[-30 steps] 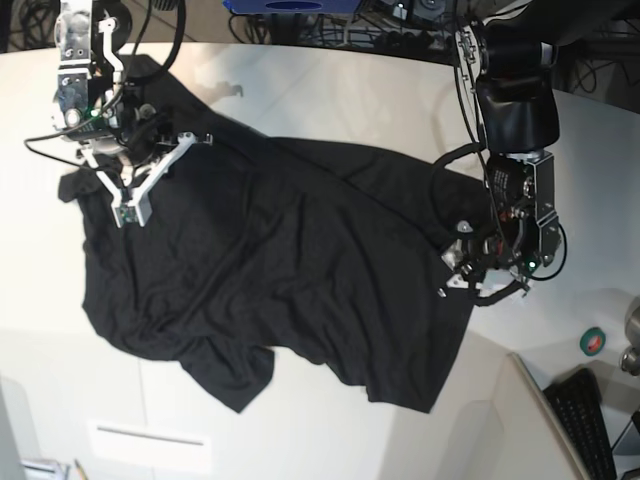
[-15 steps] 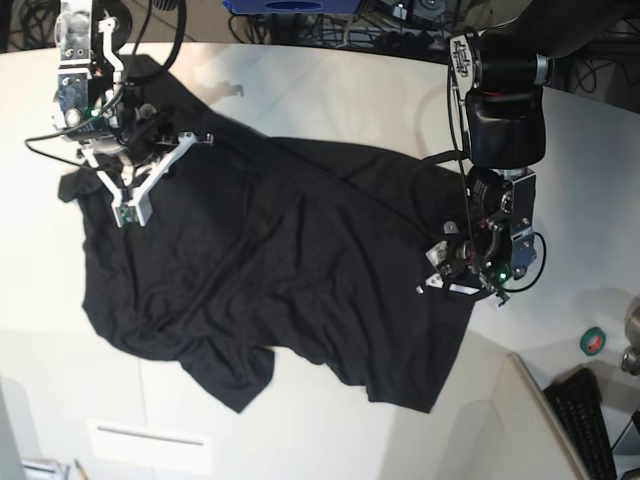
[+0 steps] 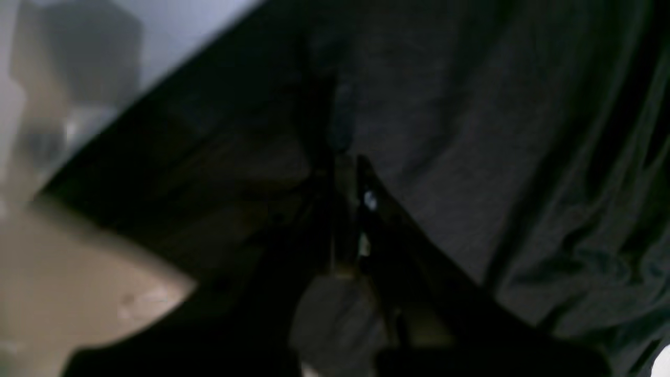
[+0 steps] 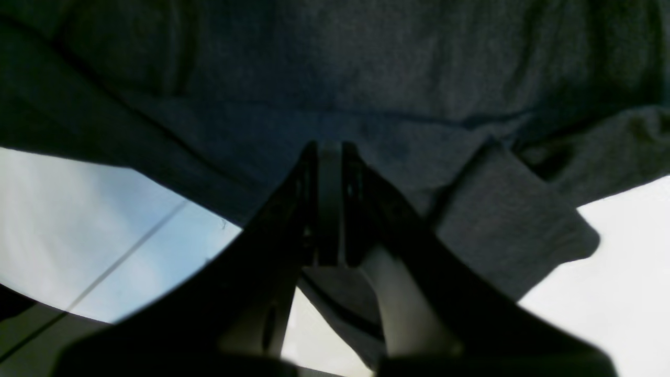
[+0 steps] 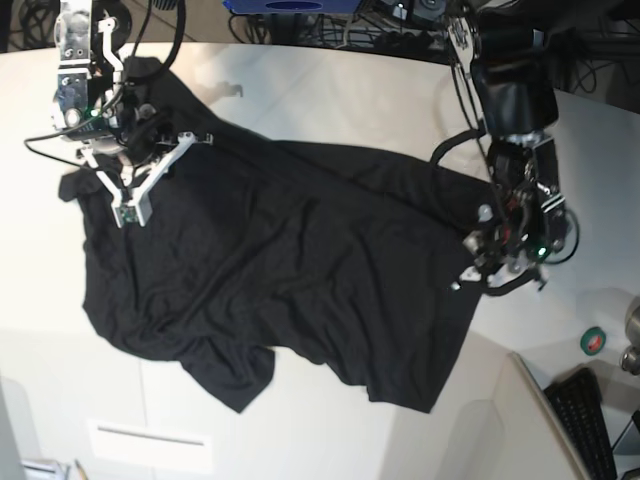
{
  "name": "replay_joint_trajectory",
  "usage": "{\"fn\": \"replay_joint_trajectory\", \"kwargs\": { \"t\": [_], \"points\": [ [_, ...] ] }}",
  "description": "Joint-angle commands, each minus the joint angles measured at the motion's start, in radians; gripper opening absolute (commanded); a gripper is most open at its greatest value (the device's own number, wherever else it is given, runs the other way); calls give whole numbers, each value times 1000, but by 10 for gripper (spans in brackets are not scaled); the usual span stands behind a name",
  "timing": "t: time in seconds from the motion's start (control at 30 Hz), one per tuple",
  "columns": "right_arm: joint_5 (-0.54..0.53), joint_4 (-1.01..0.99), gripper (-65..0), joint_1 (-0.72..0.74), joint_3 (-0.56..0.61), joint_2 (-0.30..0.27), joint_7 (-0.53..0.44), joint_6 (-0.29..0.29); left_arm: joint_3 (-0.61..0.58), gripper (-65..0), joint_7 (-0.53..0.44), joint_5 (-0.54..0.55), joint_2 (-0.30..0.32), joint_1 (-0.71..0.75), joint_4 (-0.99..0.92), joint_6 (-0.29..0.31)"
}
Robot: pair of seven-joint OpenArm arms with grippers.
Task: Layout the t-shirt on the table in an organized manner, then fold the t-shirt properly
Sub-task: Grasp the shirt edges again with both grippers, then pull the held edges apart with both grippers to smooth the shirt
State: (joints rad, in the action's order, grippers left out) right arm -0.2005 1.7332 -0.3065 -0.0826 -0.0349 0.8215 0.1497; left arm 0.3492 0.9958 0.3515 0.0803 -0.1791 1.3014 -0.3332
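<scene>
Cloth is lying rumpled across the table (image 5: 330, 85), and both pincers are sitting at opposite edges of it. The t-shirt (image 5: 280, 280) is spreading between them, black side up with no print showing, creased in long diagonal folds. The right pincer (image 5: 128, 205) is resting with its jaws drawn together at one edge of the shirt; its wrist view is showing fabric running under and past the tips, with a sleeve or hem flap (image 4: 510, 230) just beside them, though whether cloth is actually being pinched there is not clear. The left pincer (image 5: 478, 262) is pressing down at the opposite edge, jaws nearly closed (its wrist view is dark and blurred), and dark fabric is surrounding the tips, so a pinch on the hem is likely but cannot be confirmed. Spreading is looking like the step in hand, with folding not yet begun. The main risk is a shallow grip: if only a thin fold is caught, pulling outward could let the cloth slip free and leave the wrinkles as they are. Pulling one side harder than the other could also be dragging the whole shirt toward the table's curved rim near the left pincer, or bunching it further.
</scene>
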Motion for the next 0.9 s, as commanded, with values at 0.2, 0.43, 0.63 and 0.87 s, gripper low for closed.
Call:
{"fn": "replay_joint_trajectory", "kwargs": {
  "t": [0.2, 0.43, 0.63, 0.87],
  "points": [
    [-3, 20, -650, 102, 39, -3, -18, 6, 112, -650, 65, 5, -27, 260, 422, 7],
    [-3, -177, -650, 281, 175, -4, -21, 6, 210, -650, 61, 42, -72, 482, 498, 10],
    [-3, -534, -650, 467, 263, -3, -93, 6, 274, -650, 5, 218, -67, 591, 496, 10],
    [-1, -944, -650, 662, 116, -15, -224, 0, 268, -650, -2, 220, -70, 608, 490, 10]
  ]
}}
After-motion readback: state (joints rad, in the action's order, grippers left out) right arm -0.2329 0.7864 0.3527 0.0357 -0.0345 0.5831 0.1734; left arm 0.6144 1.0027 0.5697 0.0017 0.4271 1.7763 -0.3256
